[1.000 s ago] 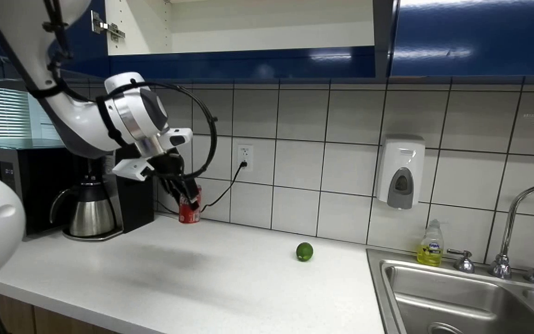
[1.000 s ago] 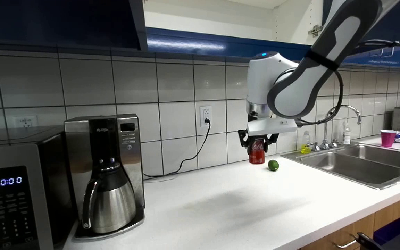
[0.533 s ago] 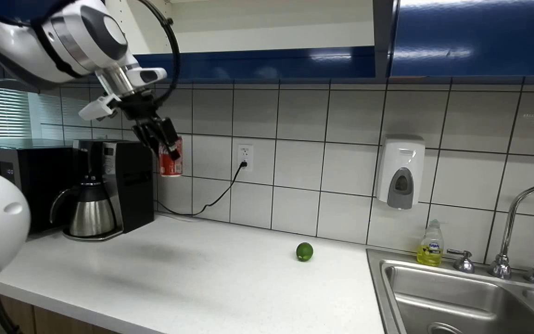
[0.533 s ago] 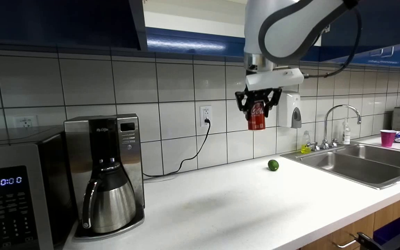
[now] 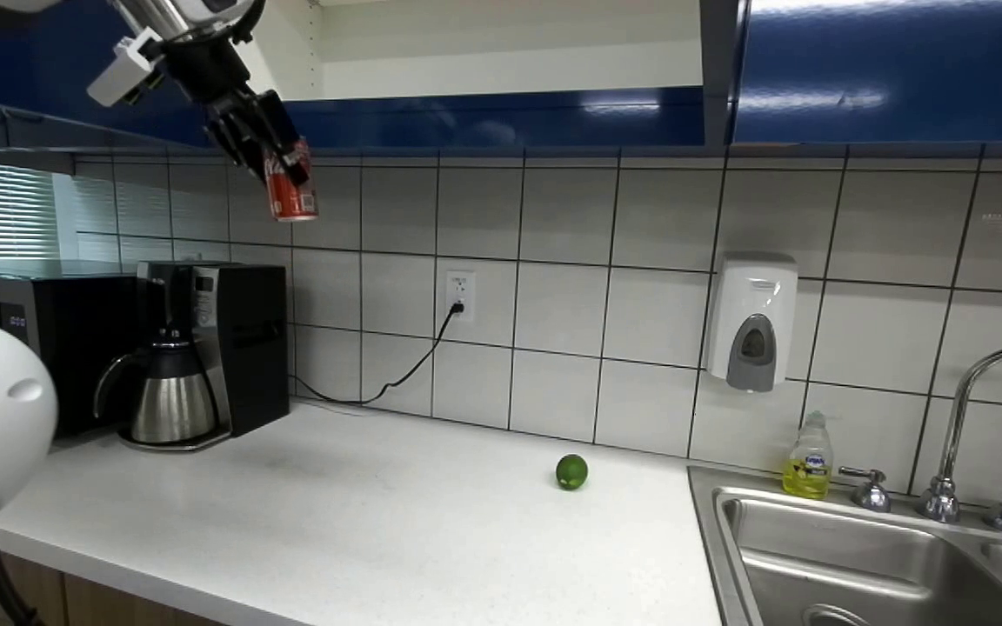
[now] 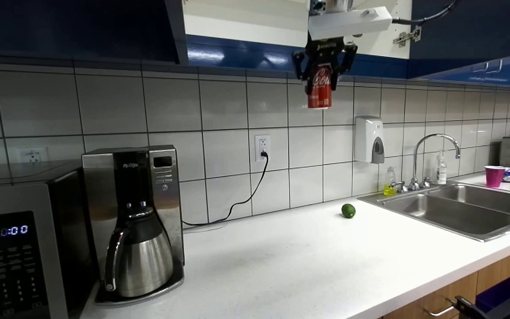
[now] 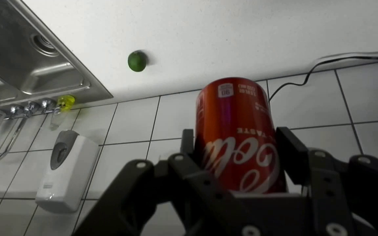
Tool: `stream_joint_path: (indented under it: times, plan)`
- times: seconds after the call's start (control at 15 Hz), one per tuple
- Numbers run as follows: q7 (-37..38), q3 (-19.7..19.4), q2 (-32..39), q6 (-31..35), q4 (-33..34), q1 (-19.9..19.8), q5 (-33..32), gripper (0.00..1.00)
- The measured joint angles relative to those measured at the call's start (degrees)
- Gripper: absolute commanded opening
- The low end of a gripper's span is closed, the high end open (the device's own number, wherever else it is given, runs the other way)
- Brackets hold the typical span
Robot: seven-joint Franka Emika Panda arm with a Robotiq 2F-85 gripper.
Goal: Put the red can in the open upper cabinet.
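The red can (image 5: pixel 294 205) is held in the air, far above the white counter, in both exterior views (image 6: pixel 320 98). My gripper (image 5: pixel 277 168) is shut on its upper part, with a finger on each side, as the wrist view (image 7: pixel 238 144) shows. The can tilts slightly in an exterior view. Its lower end faces away from the palm in the wrist view (image 7: pixel 230 105); its top is hidden by the gripper. The open upper cabinet (image 5: pixel 501 122) has a blue bottom edge and white interior; in an exterior view (image 6: pixel 237 53) the can hangs just below that edge, in front of it.
A green lime (image 5: pixel 571 471) lies on the counter (image 5: pixel 431 522) near the sink (image 5: pixel 710 539). A coffee maker (image 6: pixel 133 221) and microwave (image 6: pixel 11 248) stand at one end. A soap dispenser (image 5: pixel 753 322) is on the wall. The open cabinet door (image 6: pixel 458 40) stands beside the opening.
The gripper has risen steadily with the red can, from just above the counter to the height of the cabinet's bottom edge. The lime has not moved.
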Motion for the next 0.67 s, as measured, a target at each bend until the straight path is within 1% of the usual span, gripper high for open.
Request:
stream_joint_path:
  times: [0.4,0.67]
  plan:
    - [-1.39,1.28,0.19,-4.38,9.57,-1.14,-0.09,0.39]
    - [-2.21,1.86,0.78,-6.86,15.86,-2.67,-0.19,0.39]
